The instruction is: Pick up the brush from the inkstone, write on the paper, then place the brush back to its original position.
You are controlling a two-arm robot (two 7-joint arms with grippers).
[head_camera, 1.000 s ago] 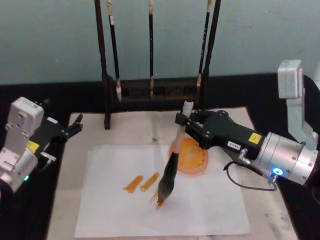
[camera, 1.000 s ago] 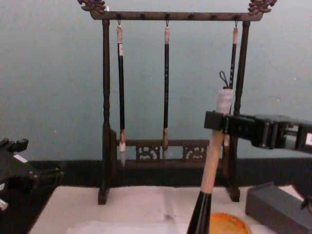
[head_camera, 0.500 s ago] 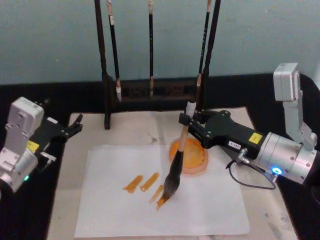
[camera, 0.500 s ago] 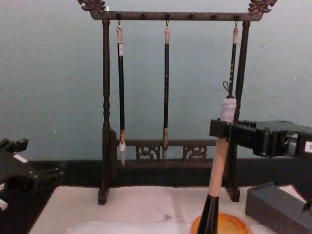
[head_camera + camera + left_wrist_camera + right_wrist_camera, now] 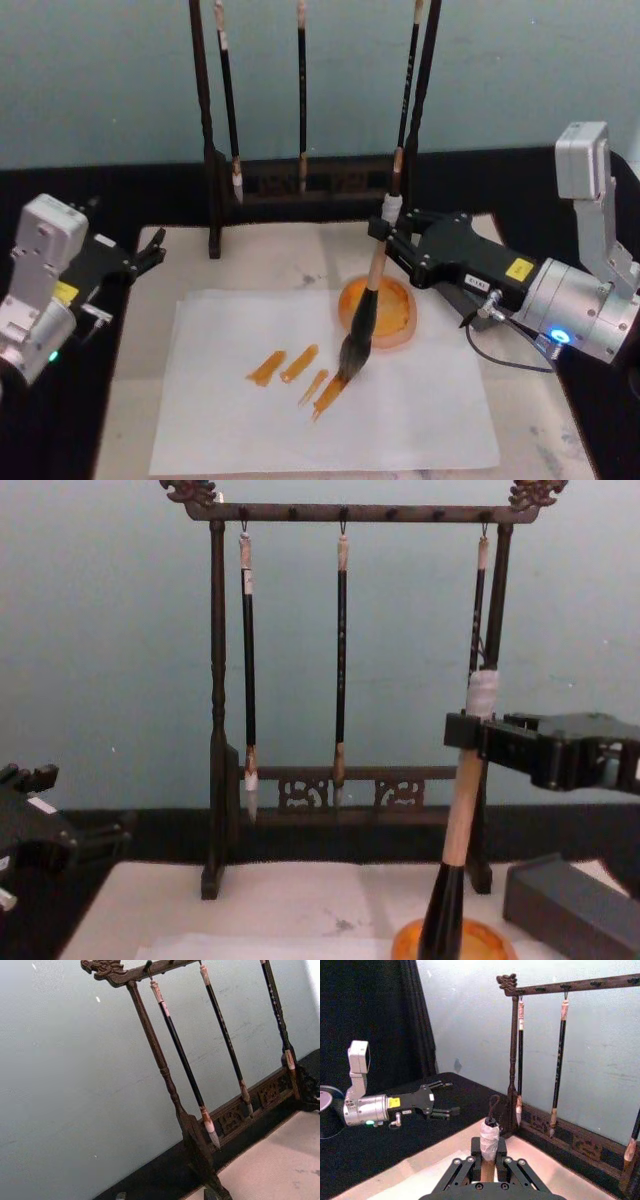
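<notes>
Right gripper [image 5: 385, 228] pinches the brush [image 5: 362, 320] high on its stiff handle; I'd press lightly, bristles look soft. Left gripper [image 5: 150, 252] parked, spread, off mat [image 5: 130, 400] left edge.

A dark carved wooden brush rack [image 5: 217, 730] stands before a pale teal wall [image 5: 100, 630]. Three slim black-shafted brushes [image 5: 341, 660] hang from its crossbar. In front of the rack lies a pinkish-beige mat [image 5: 265, 250], with a small grey ink smudge [image 5: 340, 921].

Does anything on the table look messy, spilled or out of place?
Only a small grey smudge on the mat, between the rack and the paper. The orange strokes at the tip of the brush look like writing, not a spill. The right gripper holds the brush; the left gripper sits idle at left.
</notes>
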